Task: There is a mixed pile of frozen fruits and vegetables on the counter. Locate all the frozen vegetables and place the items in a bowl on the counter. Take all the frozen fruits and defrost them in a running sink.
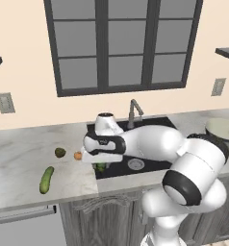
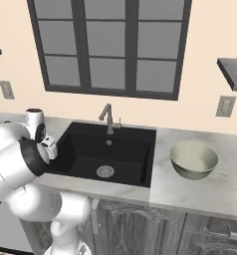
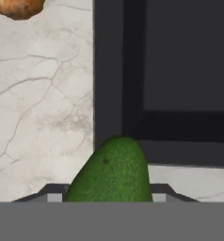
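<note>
Spanning the whole width of the scene, the table (image 1: 20, 149) carries everything the task needs, which is why the pile sits to one side of the sink (image 2: 108, 149) and the bowl (image 2: 193, 158) to the other: sorted pieces go either way from the middle. The sink, black with a metal drain and a gooseneck faucet (image 2: 108, 118), lies between them, and no water can be made out running from the spout. The bowl stands empty, well apart from the pile, so nothing seems sorted into it yet.

On the pile's side, the long cucumber (image 1: 46, 180) lies flat near the front edge, the olive-brown ball (image 1: 60, 153) rests behind it, and the orange ball (image 1: 78, 155) sits just beside the arm's hand.

The gripper (image 1: 100, 166) hangs over the sink's near corner, its jaws narrowed on the shiny dark green piece (image 3: 111, 172), held clear of the stone. As a vegetable, this piece probably belongs in the bowl across the basin.
</note>
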